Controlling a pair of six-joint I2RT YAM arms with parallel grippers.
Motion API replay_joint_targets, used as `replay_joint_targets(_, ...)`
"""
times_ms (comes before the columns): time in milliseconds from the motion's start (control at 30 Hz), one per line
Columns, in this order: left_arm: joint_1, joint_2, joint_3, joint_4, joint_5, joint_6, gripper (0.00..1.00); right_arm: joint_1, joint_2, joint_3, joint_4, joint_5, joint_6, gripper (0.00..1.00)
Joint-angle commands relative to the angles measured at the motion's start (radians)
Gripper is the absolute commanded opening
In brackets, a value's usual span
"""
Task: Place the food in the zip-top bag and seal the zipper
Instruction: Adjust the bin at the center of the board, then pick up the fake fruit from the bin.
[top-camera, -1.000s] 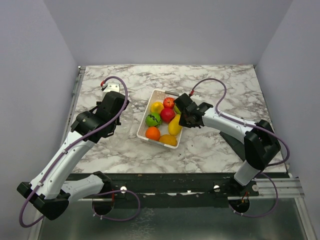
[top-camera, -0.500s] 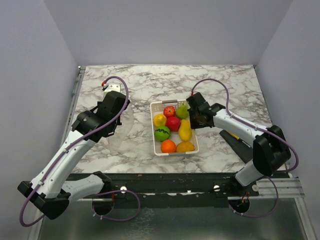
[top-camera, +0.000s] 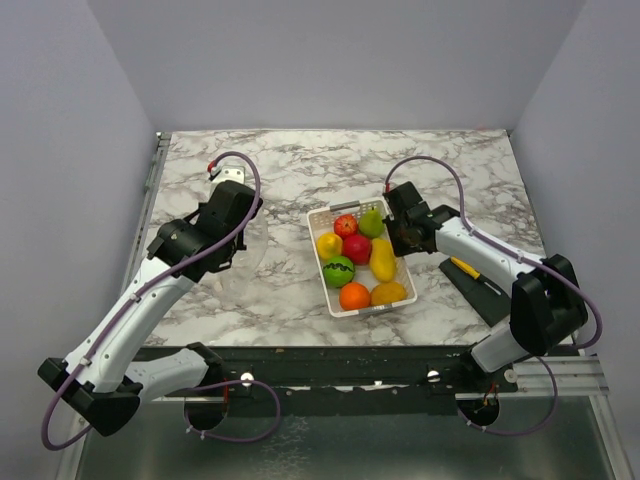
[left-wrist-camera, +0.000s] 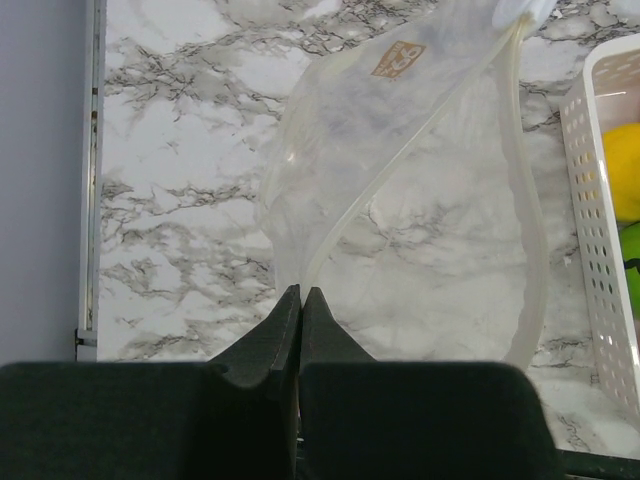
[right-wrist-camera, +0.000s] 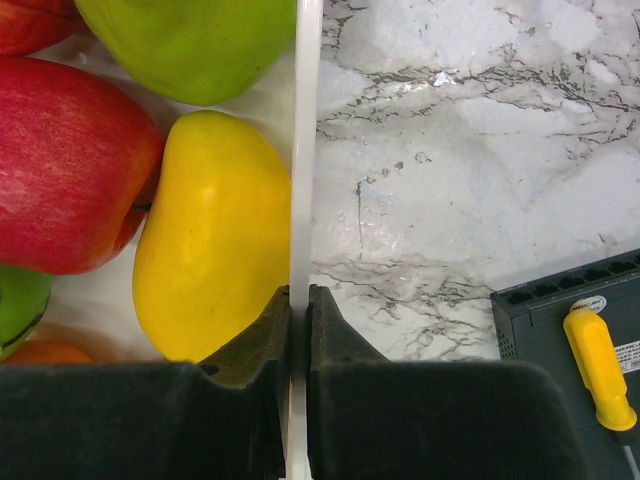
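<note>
The food (top-camera: 357, 262), several glossy toy fruits, lies in a white slotted basket (top-camera: 364, 310) at mid table. My right gripper (top-camera: 399, 240) is shut on the basket's right wall; the right wrist view shows the thin white wall (right-wrist-camera: 301, 150) between the jaws of the right gripper (right-wrist-camera: 298, 292), with a yellow fruit (right-wrist-camera: 210, 250), a red one (right-wrist-camera: 70, 170) and a green one (right-wrist-camera: 190, 40) just inside. The zip-top bag (top-camera: 255, 250) hangs above the table left of the basket. My left gripper (left-wrist-camera: 301, 290), seen from above (top-camera: 222, 258), is shut on the bag's (left-wrist-camera: 400, 190) near edge, where the zipper (left-wrist-camera: 400, 160) runs in.
A black block (top-camera: 480, 287) with a yellow-handled tool (right-wrist-camera: 598, 365) on it lies right of the basket. The basket's left wall (left-wrist-camera: 590, 200) stands close to the bag's right edge. Grey walls enclose the marble table (top-camera: 300, 165).
My right gripper has dragged the basket to the right and toward me, turning it so that it lies more lengthwise. The left arm has hardly moved.
</note>
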Motion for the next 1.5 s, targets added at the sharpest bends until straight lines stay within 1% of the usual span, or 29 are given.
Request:
replay_joint_targets(0, 0.0, 0.01, 0.009, 0.015, 0.011, 0.015, 0.0, -0.003, 0.011, 0.0, 0.022, 0.064, -0.042, 0.14)
replay_joint_targets(67, 0.0, 0.011, 0.006, 0.018, 0.009, 0.016, 0.0, -0.002, 0.008, 0.011, 0.014, 0.06, -0.039, 0.22)
replay_joint_targets(200, 0.0, 0.011, -0.005, 0.029, 0.014, 0.017, 0.0, -0.002, -0.013, 0.037, -0.005, 0.055, -0.013, 0.33)
replay_joint_targets(300, 0.0, 0.014, -0.013, 0.035, 0.02, 0.017, 0.0, -0.002, -0.038, 0.057, -0.02, 0.039, 0.0, 0.44)
replay_joint_targets(533, 0.0, 0.029, -0.025, 0.056, 0.025, 0.018, 0.0, -0.003, -0.062, 0.118, -0.069, -0.011, 0.027, 0.48)
replay_joint_targets(633, 0.0, 0.037, -0.033, 0.07, 0.034, 0.017, 0.0, -0.001, -0.075, 0.137, -0.072, -0.063, 0.038, 0.53)
replay_joint_targets(867, 0.0, 0.049, -0.054, 0.102, 0.074, 0.001, 0.0, 0.003, -0.117, 0.136, -0.05, -0.266, 0.069, 0.66)
replay_joint_targets(1033, 0.0, 0.045, -0.078, 0.126, 0.102, -0.016, 0.0, 0.023, -0.151, 0.107, -0.01, -0.342, 0.111, 0.73)
replay_joint_targets(1333, 0.0, 0.021, -0.166, 0.189, 0.16, -0.055, 0.0, 0.085, -0.137, 0.093, 0.007, -0.341, 0.211, 0.78)
replay_joint_targets(1367, 0.0, 0.018, -0.173, 0.196, 0.162, -0.059, 0.0, 0.094, -0.137, 0.087, 0.017, -0.334, 0.221, 0.82)
replay_joint_targets(1400, 0.0, 0.014, -0.178, 0.201, 0.165, -0.062, 0.0, 0.106, -0.137, 0.082, 0.024, -0.321, 0.23, 0.88)
replay_joint_targets(1467, 0.001, 0.008, -0.185, 0.206, 0.171, -0.066, 0.0, 0.129, -0.132, 0.074, 0.039, -0.301, 0.251, 0.9)
